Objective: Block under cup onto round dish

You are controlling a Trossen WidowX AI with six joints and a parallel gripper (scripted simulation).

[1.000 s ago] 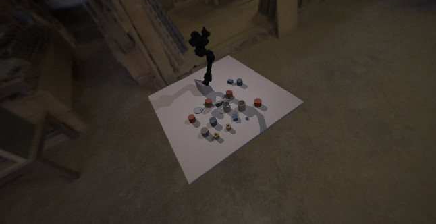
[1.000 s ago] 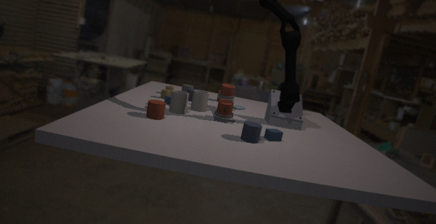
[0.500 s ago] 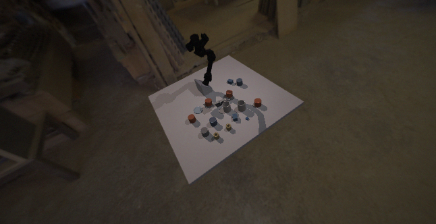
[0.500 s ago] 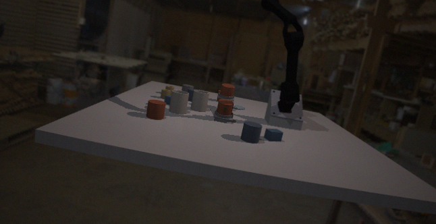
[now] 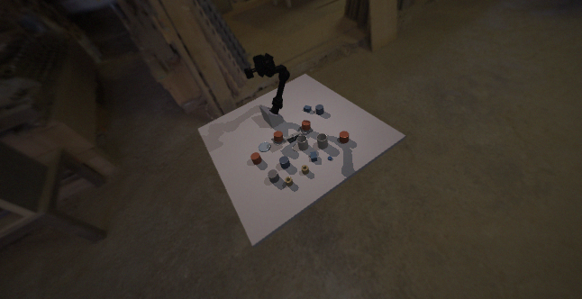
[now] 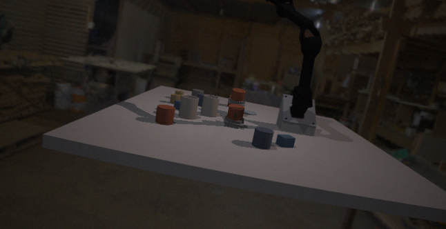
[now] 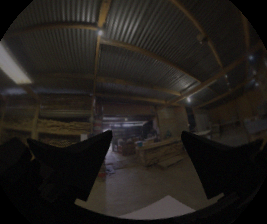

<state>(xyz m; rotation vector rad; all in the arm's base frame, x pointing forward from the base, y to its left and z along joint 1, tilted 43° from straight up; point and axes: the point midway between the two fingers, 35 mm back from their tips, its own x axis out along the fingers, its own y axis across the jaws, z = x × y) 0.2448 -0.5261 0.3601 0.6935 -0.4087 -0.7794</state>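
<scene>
Two identical red cups stand on the ends of the small balance point(image 5: 294, 138). One cup point(image 5: 278, 136) point(image 6: 238, 95) is nearer the dish, the other cup point(image 5: 306, 125) point(image 6: 235, 112) nearer the blue pieces at the back. Both are upright. The block is not visible, and I cannot tell which end is lower. The pale round dish point(image 5: 264, 147) point(image 6: 250, 112) lies bare beside the balance. My gripper point(image 7: 148, 135) is open and empty, raised high above the table and away from cups and dish, with the wrist view facing the room.
Grey cylinders point(image 5: 303, 143) point(image 5: 322, 141) stand close beside the balance. Loose red cylinders point(image 5: 256, 158) point(image 5: 344, 137) stand farther out. A blue cylinder point(image 5: 319, 109) point(image 6: 262, 138) and blue block point(image 5: 307, 108) point(image 6: 285, 141) stand apart. Several blue, grey and yellow pieces stand beyond the grey cylinders.
</scene>
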